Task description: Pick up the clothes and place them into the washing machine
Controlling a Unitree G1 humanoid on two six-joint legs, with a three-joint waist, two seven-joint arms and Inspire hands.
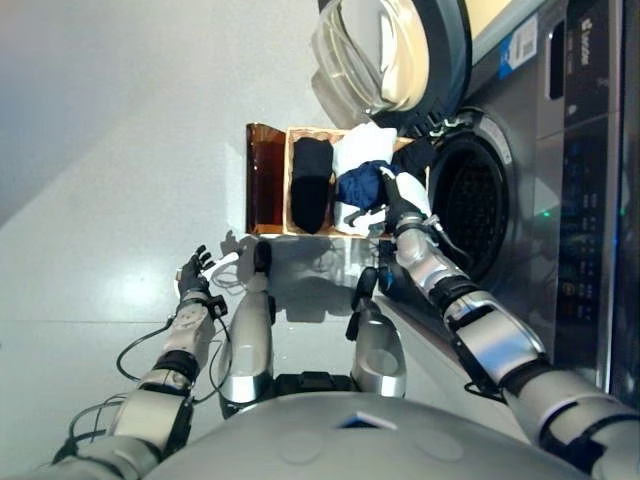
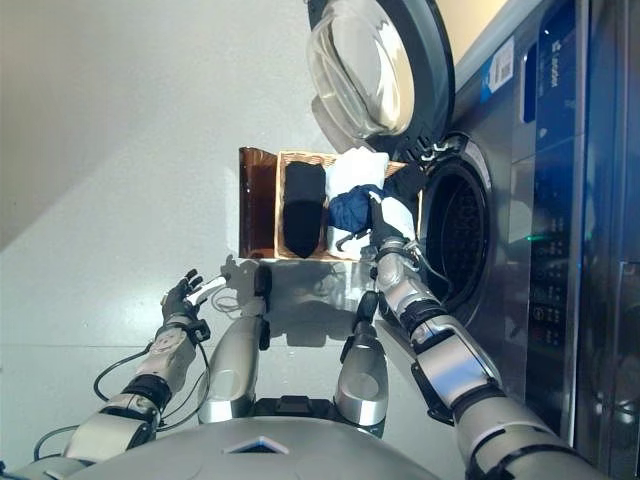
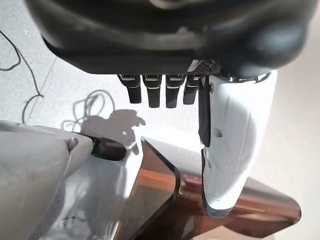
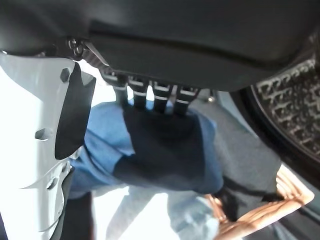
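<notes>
A brown basket stands on the floor in front of the washing machine, whose round door is swung open beside the dark drum. In the basket lie a black garment, a white cloth and a bunched blue garment. My right hand is at the basket's drum side, fingers down on the blue garment, thumb standing apart. Nothing is curled into it. My left hand hangs open over the floor, left of the basket and holding nothing.
A dark cloth drapes between the basket and the drum's rim. The washing machine's control panel runs along the right. Pale floor stretches to the left of the basket.
</notes>
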